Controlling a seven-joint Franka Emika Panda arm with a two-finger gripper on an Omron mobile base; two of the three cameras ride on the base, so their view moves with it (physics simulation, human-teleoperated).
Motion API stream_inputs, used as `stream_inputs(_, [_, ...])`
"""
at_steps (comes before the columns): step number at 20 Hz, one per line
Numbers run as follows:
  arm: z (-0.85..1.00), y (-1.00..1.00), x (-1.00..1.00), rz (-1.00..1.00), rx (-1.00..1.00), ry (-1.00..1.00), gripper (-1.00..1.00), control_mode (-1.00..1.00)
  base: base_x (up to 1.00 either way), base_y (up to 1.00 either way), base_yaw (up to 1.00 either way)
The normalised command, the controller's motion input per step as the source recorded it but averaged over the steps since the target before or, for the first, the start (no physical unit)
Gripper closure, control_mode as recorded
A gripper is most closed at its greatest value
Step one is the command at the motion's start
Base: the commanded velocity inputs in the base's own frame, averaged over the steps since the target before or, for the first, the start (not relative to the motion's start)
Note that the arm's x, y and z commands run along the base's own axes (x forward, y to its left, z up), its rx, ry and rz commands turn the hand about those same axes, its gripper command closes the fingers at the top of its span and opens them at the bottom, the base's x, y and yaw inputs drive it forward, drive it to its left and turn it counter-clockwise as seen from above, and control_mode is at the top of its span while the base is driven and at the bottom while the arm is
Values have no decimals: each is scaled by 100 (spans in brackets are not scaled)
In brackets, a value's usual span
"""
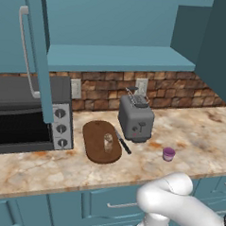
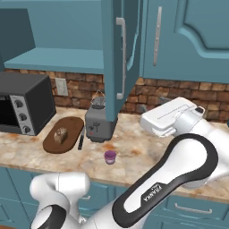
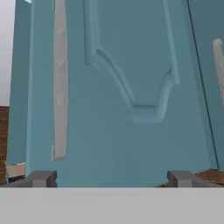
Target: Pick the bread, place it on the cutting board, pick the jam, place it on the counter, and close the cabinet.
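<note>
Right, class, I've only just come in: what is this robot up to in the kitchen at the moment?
The bread already lies on the cutting board, and the jam stands on the counter in front of the toaster. The cabinet door hangs open. The arm's open gripper faces the outer panel of that door, holding nothing, so closing the cabinet looks like the step left.

**Bread's on the board, jam's on the counter, cabinet's open**

Tan bread slice (image 2: pixel 60 135) sits on the dark oval cutting board (image 2: pixel 71 126). Little purple jam jar (image 2: pixel 110 157) stands upright on the marbled counter (image 2: pixel 27 154). Teal cabinet (image 2: pixel 114 58) door hangs open, shelf bare.
</note>
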Motion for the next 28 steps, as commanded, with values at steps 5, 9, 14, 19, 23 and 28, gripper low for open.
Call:
stream_inputs(5, [0, 0, -5, 5, 0, 0, -100, -100, 0, 0, 0])
stream_inputs(9, [0, 0, -1, 3, 0, 0, -100, -100, 0, 0, 0])
stream_inputs(14, [0, 0, -1, 2, 0, 0, -100, -100, 0, 0, 0])
stream_inputs(19, [1, 4, -4, 2, 0, 0, -100, -100, 0, 0, 0])
stream_inputs(23, [0, 4, -12, 5, 0, 0, -100, -100, 0, 0, 0])
stream_inputs(28, [0, 18, -4, 2, 0, 0, -100, -100, 0, 0, 0])
